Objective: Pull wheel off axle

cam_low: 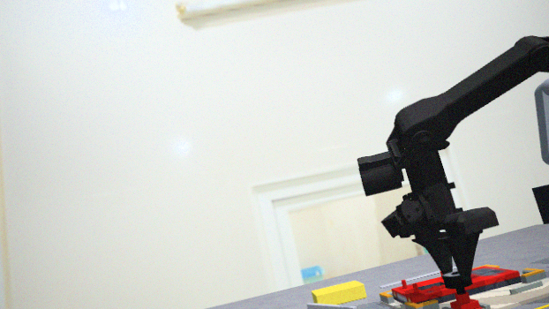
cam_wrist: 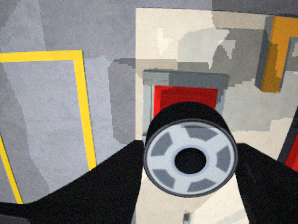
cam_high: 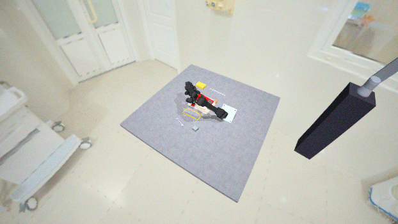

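Observation:
The wheel (cam_low: pixel 451 282) (cam_wrist: pixel 218 141), with a black tyre and a pale grey spoked face, is between the fingers of my gripper (cam_wrist: pixel 188 150), which is shut on it from both sides. The wheel faces up and looks level. In the exterior view it sits above the red axle base (cam_low: pixel 466 302) (cam_wrist: pixel 187 94), with a short dark part between them. The wheel hides the axle, so I cannot tell whether the axle is still in the hub. The marked area, a yellow outline (cam_high: pixel 183 112) (cam_wrist: pixel 85 115), lies on the table to the left of the gripper in the wrist view.
A beige board (cam_wrist: pixel 150 40) lies under the base. Beside the wheel is a red tray (cam_low: pixel 499 276) with orange corner brackets (cam_wrist: pixel 276 55). A yellow block (cam_high: pixel 201 85) (cam_low: pixel 339 293), a small grey block (cam_high: pixel 195 128) and a white plate (cam_high: pixel 231 113) are around it.

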You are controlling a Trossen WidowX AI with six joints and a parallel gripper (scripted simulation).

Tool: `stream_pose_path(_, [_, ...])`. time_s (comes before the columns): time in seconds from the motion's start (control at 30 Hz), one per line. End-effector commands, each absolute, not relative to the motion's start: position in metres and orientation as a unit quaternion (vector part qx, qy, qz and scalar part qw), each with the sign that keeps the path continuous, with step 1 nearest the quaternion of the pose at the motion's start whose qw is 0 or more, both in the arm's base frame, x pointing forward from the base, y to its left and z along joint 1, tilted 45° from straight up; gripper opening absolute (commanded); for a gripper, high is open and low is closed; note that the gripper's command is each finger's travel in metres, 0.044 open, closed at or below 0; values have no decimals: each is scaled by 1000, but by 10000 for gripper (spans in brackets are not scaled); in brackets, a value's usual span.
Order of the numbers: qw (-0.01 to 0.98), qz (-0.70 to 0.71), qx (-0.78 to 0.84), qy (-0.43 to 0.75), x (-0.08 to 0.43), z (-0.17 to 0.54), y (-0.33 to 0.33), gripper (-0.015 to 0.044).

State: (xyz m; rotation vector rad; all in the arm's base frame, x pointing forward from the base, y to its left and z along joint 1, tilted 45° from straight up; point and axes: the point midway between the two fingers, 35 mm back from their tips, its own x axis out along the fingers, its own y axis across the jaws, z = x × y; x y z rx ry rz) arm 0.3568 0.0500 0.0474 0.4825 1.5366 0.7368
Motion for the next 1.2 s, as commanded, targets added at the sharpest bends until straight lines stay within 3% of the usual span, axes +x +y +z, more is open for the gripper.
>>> stream_pose_path(0.0, [636,321,209,670,358,50,46,0])
stream_pose_path(1.17, [637,320,210,669,359,58,38,0])
